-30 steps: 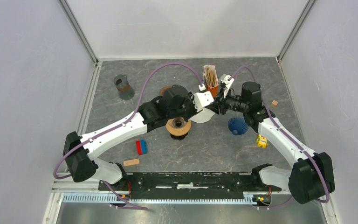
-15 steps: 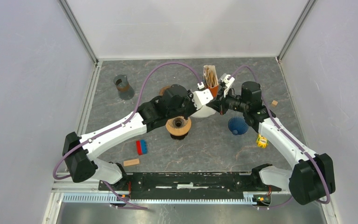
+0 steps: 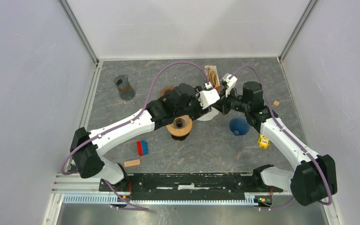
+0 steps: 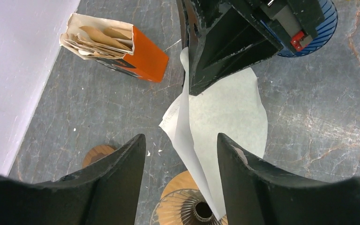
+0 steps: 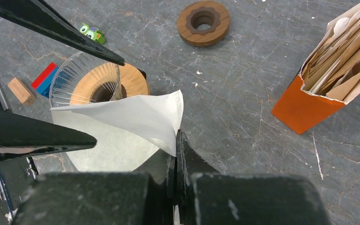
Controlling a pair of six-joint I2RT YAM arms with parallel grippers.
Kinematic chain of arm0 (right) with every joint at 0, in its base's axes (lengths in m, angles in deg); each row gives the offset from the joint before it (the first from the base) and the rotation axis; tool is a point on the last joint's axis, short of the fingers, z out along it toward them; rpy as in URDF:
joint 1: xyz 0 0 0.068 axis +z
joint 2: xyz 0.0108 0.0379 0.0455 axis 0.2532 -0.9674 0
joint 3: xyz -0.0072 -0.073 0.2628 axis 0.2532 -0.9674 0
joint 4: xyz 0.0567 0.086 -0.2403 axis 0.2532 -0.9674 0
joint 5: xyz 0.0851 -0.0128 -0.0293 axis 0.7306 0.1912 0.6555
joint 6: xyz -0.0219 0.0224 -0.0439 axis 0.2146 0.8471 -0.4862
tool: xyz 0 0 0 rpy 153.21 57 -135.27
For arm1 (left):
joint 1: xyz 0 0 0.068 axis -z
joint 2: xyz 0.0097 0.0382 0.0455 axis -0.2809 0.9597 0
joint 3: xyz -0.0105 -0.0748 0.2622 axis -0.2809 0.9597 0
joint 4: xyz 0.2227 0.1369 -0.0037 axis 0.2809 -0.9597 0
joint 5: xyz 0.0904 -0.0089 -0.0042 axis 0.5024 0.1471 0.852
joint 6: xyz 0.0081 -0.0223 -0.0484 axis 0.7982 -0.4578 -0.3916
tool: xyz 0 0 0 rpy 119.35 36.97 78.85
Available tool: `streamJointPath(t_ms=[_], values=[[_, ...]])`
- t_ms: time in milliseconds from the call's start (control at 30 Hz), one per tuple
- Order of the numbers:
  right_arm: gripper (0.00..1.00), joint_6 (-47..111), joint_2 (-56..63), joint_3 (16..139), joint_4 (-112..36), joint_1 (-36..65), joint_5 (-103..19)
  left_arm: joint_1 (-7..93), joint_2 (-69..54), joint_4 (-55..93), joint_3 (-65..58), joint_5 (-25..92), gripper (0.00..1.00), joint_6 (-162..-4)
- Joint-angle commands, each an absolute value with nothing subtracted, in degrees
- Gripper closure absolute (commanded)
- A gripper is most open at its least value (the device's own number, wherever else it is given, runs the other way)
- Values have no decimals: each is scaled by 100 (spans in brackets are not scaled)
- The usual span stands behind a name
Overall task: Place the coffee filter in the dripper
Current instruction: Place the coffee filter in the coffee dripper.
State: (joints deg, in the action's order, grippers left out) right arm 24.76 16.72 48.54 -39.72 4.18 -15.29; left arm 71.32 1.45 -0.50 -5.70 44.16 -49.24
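Observation:
The white paper coffee filter [image 3: 208, 114] hangs over the table, pinched at its edge by my right gripper [image 5: 176, 135], which is shut on it. Its lower tip dips toward the clear ribbed dripper [image 4: 187, 213] on a wooden ring base [image 3: 179, 125]. My left gripper [image 4: 180, 138] is open, its fingers [image 5: 51, 138] on either side of the filter [image 4: 225, 108] without touching it. In the right wrist view the filter [image 5: 131, 119] partly covers the dripper [image 5: 86, 79].
An orange box of brown filters [image 3: 212, 79] stands just behind the grippers. A blue ribbed cone [image 3: 238, 125] sits to the right and a wooden ring [image 3: 167, 90] to the left. Further off are a grey cup [image 3: 123, 85], a red-blue block [image 3: 142, 147] and a yellow toy [image 3: 263, 141].
My right gripper closed on the filter's edge. Then my left gripper opened and let the filter go, and the left arm shifted slightly toward the far side.

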Motion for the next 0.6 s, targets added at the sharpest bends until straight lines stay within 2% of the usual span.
streamJointPath(t_ms=[0,233,333,367,400,433,567], values=[[100,2499,1867,5001,-3771,432,-1426,7185,347,115,-911,4392,36,-4914],[100,2698,2026,4848,-3548,432,-1241,7180,426,317,-817,4515,59,-4813],[98,2744,2043,4803,-3477,427,-1143,7181,463,406,-804,4535,77,-4783],[97,2753,2052,4775,-3452,432,-1118,7179,459,466,-785,4547,88,-4798],[95,2753,2052,4753,-3441,427,-1123,7176,462,527,-773,4568,96,-4821],[90,2761,2058,4729,-3441,427,-1154,7182,470,533,-788,4570,98,-4862],[62,2859,2057,4730,-3473,423,-1369,7175,486,535,-817,4598,98,-5081]])
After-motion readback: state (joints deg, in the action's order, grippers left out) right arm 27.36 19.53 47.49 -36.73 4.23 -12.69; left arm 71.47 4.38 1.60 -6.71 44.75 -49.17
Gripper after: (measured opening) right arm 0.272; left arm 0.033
